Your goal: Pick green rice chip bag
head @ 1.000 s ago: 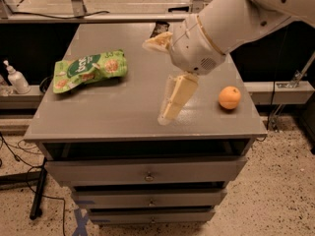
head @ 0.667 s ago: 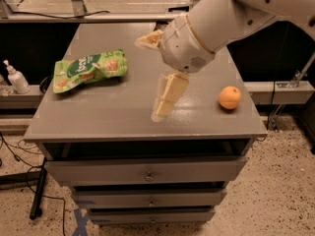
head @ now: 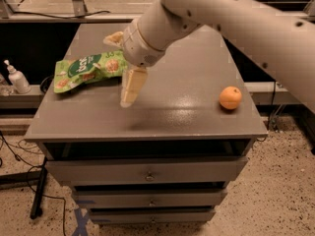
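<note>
– camera view: where is the green rice chip bag (head: 84, 71) found?
– near the counter's (head: 162, 117) left edge, long axis laid along the front edge.
– and the gripper (head: 118, 72)?
– held at the bag's inner end, fingers spread apart, nothing clamped; the bag is reached leftward.

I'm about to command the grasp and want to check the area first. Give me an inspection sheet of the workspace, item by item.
Surface: grey cabinet top, flat, with drawers below it.
Job's things: green rice chip bag lies on the left rear part of the top, not lifted.
Clutter: one orange near the right edge, well apart from the bag.
Grippers: gripper open at the bag's right end, one finger behind it and one in front; contact cannot be told.
Cables: dark cables on the floor at the left.
Surroundings: pump bottle on a low ledge at the left; speckled floor.
</note>
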